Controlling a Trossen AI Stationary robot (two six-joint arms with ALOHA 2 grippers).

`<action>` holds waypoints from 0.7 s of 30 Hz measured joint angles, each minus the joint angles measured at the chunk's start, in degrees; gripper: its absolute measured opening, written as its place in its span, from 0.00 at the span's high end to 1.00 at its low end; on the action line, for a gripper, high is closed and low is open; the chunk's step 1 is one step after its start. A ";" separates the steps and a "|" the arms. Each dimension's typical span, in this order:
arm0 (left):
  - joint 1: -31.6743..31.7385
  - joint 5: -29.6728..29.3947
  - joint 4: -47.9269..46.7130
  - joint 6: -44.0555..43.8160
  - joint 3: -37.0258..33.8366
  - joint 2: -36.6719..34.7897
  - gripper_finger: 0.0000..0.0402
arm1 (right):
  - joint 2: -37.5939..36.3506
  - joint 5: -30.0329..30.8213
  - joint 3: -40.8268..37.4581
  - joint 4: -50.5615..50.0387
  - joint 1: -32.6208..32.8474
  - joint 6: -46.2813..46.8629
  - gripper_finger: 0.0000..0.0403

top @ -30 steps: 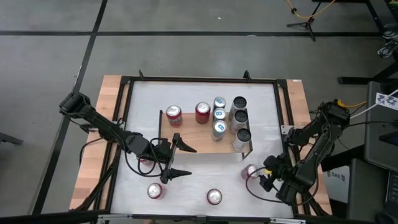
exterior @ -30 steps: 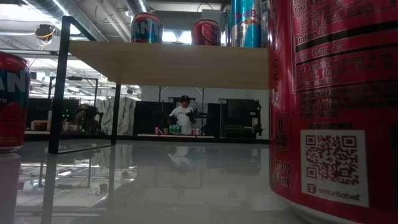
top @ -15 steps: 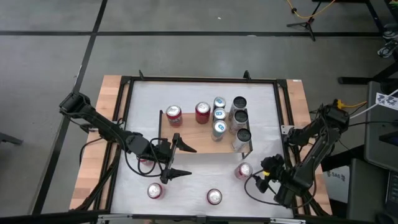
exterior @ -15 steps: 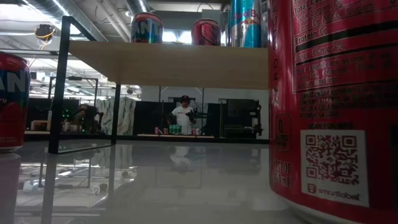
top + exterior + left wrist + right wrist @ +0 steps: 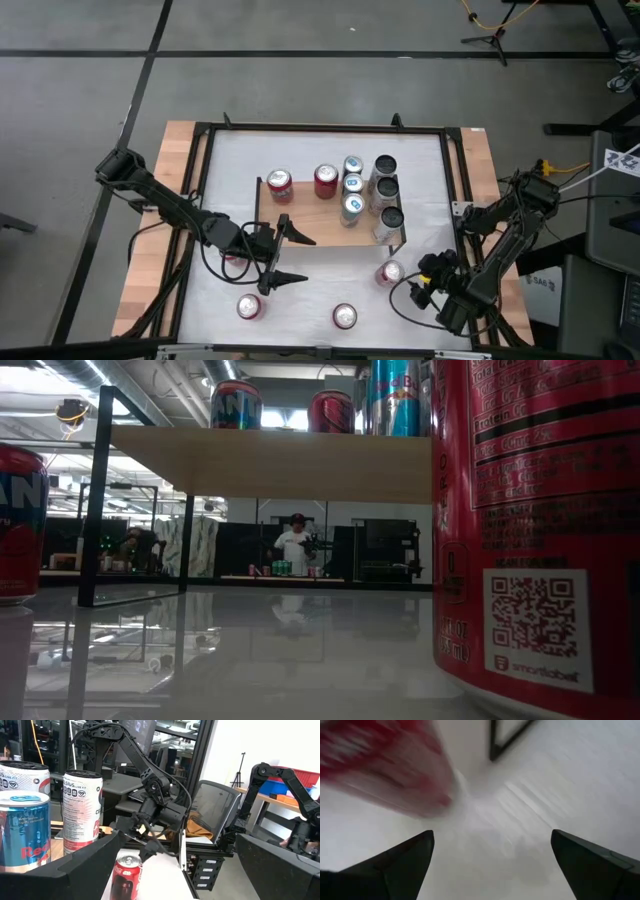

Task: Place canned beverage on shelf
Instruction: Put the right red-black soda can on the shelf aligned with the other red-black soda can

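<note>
The shelf [image 5: 320,232], a wooden board on black legs, stands mid-table with several cans on its far part; the low view shows its board [image 5: 270,460] from the side. A red can [image 5: 390,272] stands upright on the white table by the shelf's near right corner. My right gripper [image 5: 412,286] is open just right of it, slanting down. In the right wrist view the can [image 5: 385,775] is a blur ahead of one finger, not between the two. My left gripper [image 5: 292,258] waits open and level at the shelf's near left side.
Two more cans [image 5: 248,306] [image 5: 344,317] stand near the table's front edge, and another [image 5: 235,258] shows under my left arm. A red can [image 5: 530,520] fills the right of the low view. The table's black frame [image 5: 452,180] borders the white top.
My right gripper has barely moved beside the red can, staying open. More of the can's top shows now in the high view. My left arm has kept still.
</note>
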 joint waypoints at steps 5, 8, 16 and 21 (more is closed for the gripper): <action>0.02 0.00 -0.02 0.00 0.00 0.00 0.01 | 0.00 -2.87 0.00 -5.56 0.00 3.70 0.03; 0.02 0.00 -0.02 0.00 0.00 0.00 0.01 | 0.00 -0.71 0.00 -5.06 0.00 3.66 0.03; 0.01 0.00 -0.02 0.00 0.00 0.00 0.01 | 0.00 5.29 0.00 -3.84 -0.88 3.63 0.03; 0.02 -0.02 -0.02 0.00 0.00 0.00 0.01 | 0.02 5.56 0.00 -4.04 -4.64 0.67 0.03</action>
